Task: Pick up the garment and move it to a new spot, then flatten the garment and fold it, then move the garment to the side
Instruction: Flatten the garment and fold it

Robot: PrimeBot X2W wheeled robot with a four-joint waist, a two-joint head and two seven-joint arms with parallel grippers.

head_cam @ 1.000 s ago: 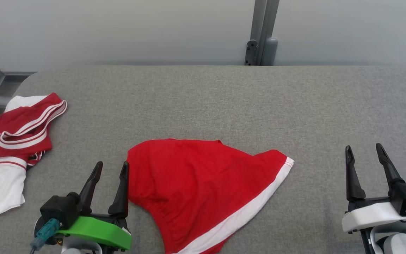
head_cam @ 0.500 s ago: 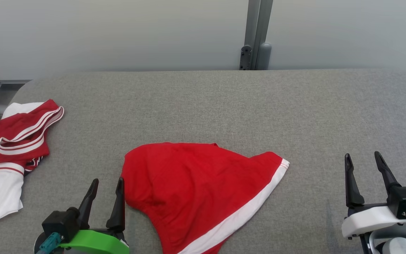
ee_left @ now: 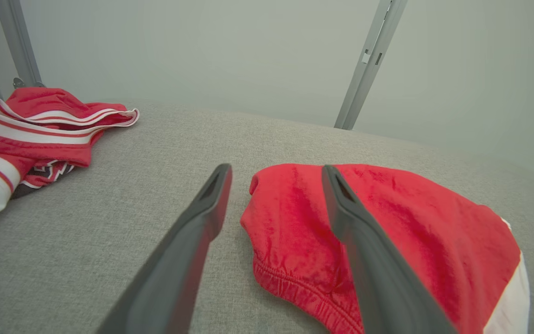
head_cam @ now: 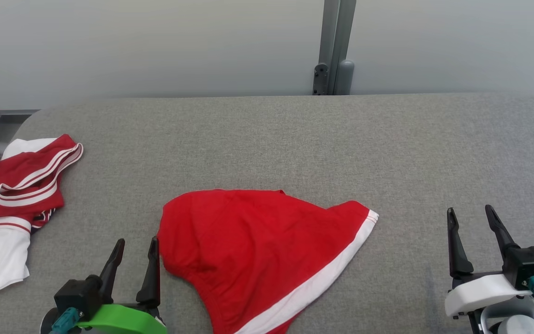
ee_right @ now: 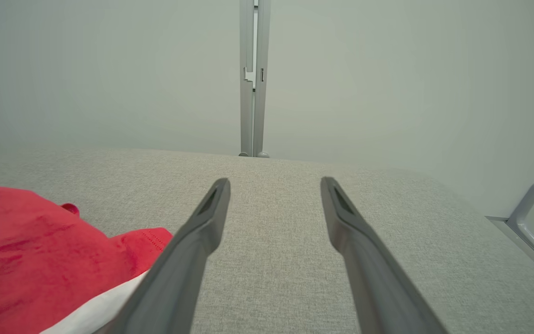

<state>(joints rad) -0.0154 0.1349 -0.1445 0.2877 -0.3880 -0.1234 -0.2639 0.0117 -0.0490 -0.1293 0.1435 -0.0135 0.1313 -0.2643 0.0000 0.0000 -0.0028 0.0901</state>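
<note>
A red garment (head_cam: 257, 250) with a white band along one edge lies rumpled on the grey padded table (head_cam: 295, 139), near its front middle. In the left wrist view the garment (ee_left: 387, 232) shows its elastic hem toward me. My left gripper (head_cam: 137, 240) stands open just left of the garment's left edge, with nothing between its fingers. Its right finger (ee_left: 364, 250) hangs just beside the red cloth, while the left finger (ee_left: 193, 241) is over bare table. My right gripper (head_cam: 469, 209) is open and empty, well to the right of the garment (ee_right: 26, 260).
A second red-and-white striped garment (head_cam: 12, 195) lies bunched at the table's left edge (ee_left: 30, 125). A grey metal post (head_cam: 332, 46) stands behind the table's far edge against a pale wall. Bare grey padding stretches across the back and right of the table.
The head view has tilted, so the whole picture sits a little lower. My left gripper has drawn back slightly toward the near edge. The garment has not moved on the table.
</note>
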